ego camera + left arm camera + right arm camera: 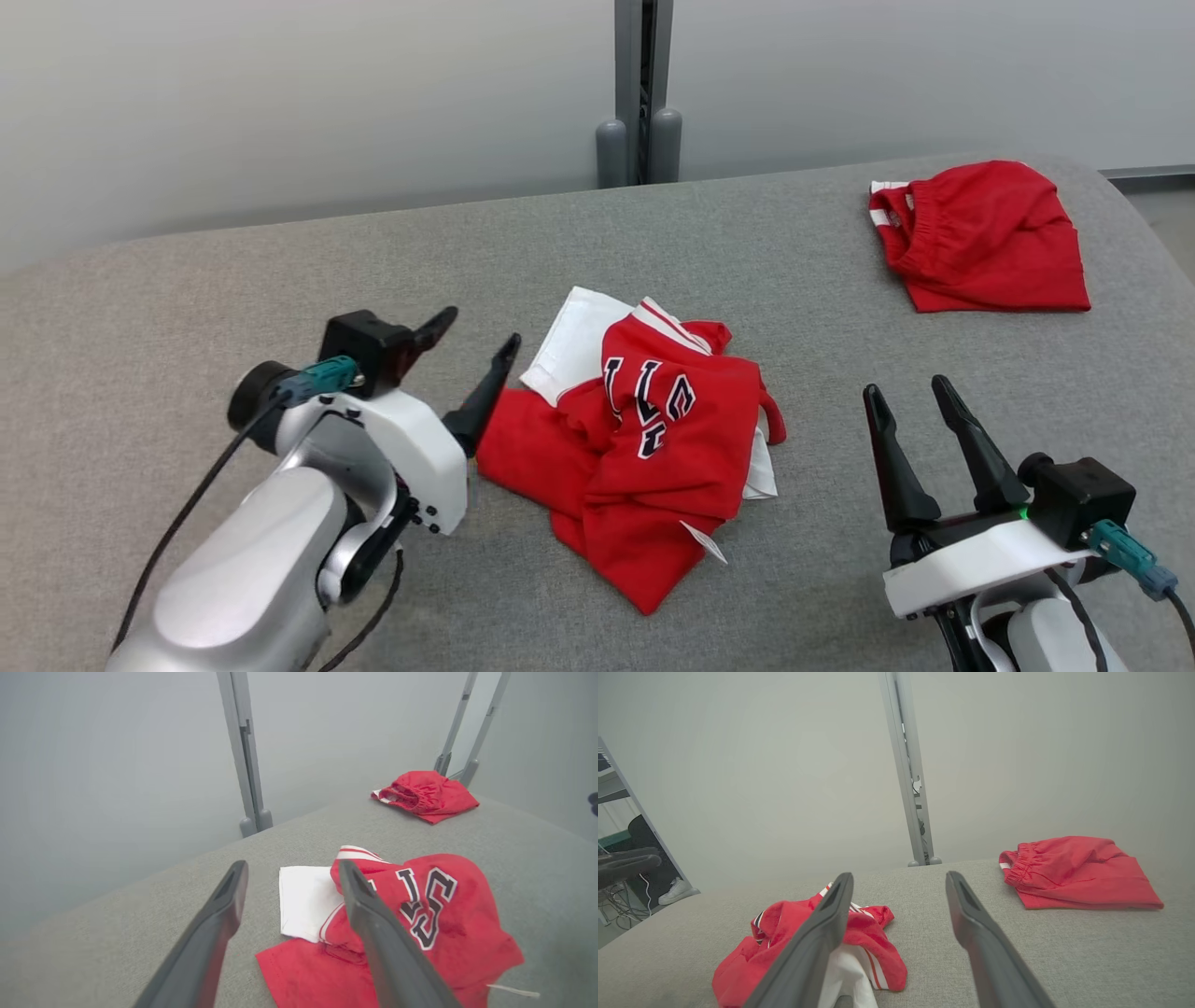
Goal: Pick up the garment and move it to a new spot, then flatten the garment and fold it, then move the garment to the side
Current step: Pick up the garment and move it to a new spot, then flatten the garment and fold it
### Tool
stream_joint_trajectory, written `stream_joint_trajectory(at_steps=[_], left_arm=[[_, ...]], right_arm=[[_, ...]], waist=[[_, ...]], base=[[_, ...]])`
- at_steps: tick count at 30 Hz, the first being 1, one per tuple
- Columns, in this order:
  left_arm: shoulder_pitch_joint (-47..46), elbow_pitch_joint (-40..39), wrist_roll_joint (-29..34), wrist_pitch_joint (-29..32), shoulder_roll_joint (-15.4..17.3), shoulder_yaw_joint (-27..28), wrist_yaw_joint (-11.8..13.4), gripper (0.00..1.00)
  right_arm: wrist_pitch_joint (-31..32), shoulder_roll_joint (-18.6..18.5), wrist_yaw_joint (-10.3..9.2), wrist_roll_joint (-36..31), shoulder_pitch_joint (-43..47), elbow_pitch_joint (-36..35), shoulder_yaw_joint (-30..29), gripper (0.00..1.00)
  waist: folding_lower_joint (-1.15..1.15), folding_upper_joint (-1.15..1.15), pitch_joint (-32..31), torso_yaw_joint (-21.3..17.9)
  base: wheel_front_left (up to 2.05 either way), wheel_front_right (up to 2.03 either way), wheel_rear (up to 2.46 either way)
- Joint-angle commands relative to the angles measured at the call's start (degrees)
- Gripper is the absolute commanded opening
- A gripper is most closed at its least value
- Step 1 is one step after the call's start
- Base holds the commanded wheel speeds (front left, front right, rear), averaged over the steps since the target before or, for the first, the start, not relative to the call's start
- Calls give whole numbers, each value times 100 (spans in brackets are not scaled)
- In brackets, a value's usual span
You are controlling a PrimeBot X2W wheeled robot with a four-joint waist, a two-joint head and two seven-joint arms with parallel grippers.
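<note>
- Left hand (480, 329), lower left of the frame: fingers spread wide, angled toward the upper right, empty.
- Right hand (906, 387), lower right: fingers apart, pointing up, empty.

Red jersey (672, 476), centre frame: dark block letters (649, 406), white-edged, crumpled. In the left wrist view an "L" and an "S" read; whole word illegible. White tag (702, 541) below: print too small.
</note>
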Motion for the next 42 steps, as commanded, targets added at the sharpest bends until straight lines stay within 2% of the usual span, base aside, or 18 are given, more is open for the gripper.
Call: stream_joint_trajectory(at_steps=[1,8,14,19,23,25,33,42], left_arm=[[122,-94,-41,-69,96,93,84,100],[688,-843,-196,-539,583,689,620,100],[1407,-1276,-352,-1143,805,1162,1033,100],[2092,-1410,-437,-1552,836,1491,1322,100],[2579,-1497,-492,-1698,648,1818,1468,100],[2779,-1535,-445,-1722,540,1960,1480,100],[3263,-1620,-12,-1728,-93,2483,1177,100],[3303,-1372,359,-1730,-441,2743,797,100]], right_arm=[[-24,-58,2,-18,78,-41,-25,100],[-25,-109,2,15,150,-97,-143,100],[-25,-79,2,15,266,-184,-216,100],[-25,-69,2,68,439,-216,-251,100],[-25,-42,2,73,523,-270,-328,100],[-25,-22,2,59,582,-301,-369,100],[-25,8,2,-4,794,-451,-529,100],[-25,35,2,-15,737,-462,-488,100]], waist=[[0,0,-31,53],[0,0,-128,214],[0,0,-211,312],[0,0,-240,354],[0,0,-250,365],[0,0,-260,377],[0,0,-310,443],[0,0,-314,421]], base=[[0,0,0],[0,0,0],[0,0,0],[0,0,0],[0,0,0],[0,0,0],[0,0,0],[0,0,0]])
